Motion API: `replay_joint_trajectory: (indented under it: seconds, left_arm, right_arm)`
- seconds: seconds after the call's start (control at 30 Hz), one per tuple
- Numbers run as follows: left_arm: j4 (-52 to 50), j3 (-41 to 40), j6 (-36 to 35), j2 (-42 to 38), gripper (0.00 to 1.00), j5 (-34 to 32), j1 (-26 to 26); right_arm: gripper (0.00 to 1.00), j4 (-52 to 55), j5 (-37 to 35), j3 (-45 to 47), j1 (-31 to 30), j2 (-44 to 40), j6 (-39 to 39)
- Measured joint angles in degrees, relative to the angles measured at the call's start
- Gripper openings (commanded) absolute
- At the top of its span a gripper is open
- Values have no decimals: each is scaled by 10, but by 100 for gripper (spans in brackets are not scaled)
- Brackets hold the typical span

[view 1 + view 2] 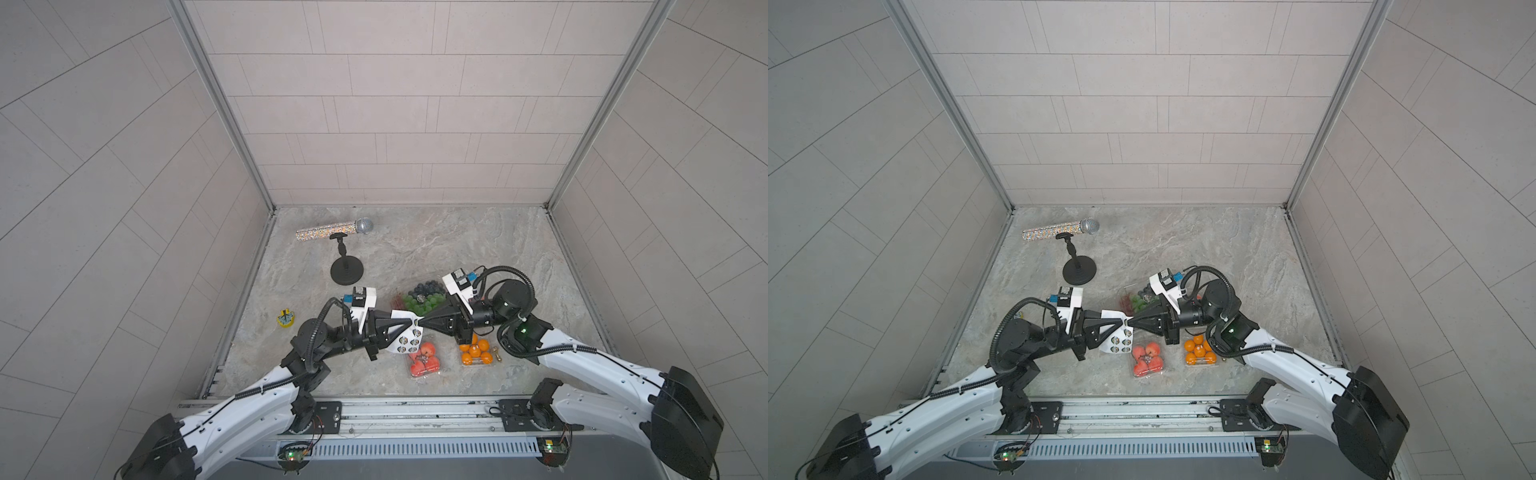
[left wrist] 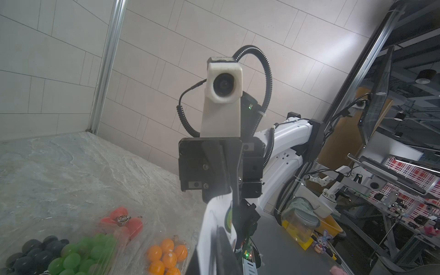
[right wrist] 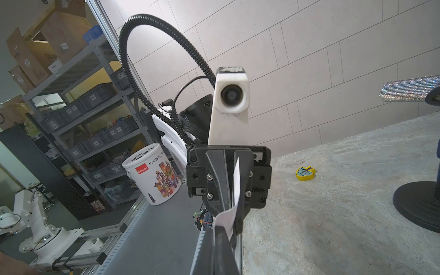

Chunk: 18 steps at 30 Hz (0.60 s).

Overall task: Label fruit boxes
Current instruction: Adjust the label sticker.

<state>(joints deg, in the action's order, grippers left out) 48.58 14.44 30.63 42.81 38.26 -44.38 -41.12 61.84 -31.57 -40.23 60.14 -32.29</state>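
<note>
Over the stone bench (image 1: 457, 245), the left arm (image 1: 249, 392) and right arm (image 1: 582, 353) meet tip to tip. The grape box (image 1: 419, 297) lies just behind that point. The red fruit box (image 1: 424, 359) and orange box (image 1: 478, 351) sit side by side in front. The left jaws clamp the sticker sheet (image 1: 409, 337), and the right jaws are pinched narrow on its corner.

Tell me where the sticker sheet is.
In a top view the sticker sheet is pinched between the left end effector and right end effector, near the red-fruit box.
</note>
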Motion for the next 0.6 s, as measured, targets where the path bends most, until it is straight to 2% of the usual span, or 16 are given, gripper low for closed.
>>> replay_joint_trajectory:
  seconds: [0.03,0.13,0.17,0.3,0.43,0.6]
  left_arm:
    - [0,0,1,0,0,1,0]
    - [1,0,-2,0,0,2,0]
    - [1,0,-2,-1,0,2,0]
    - [0,0,-2,-7,0,-1,0]
    - [0,0,-2,-13,0,-2,0]
    - [-3,0,-2,-12,0,-1,0]
  right_arm:
    - [0,3,0,0,0,-1,2]
    - [20,13,-5,0,0,-6,5]
    - [23,21,-8,0,1,-9,6]
    - [22,41,-19,1,2,-20,20]
    - [16,46,-22,1,1,-21,23]
    - [15,45,-23,1,1,-13,22]
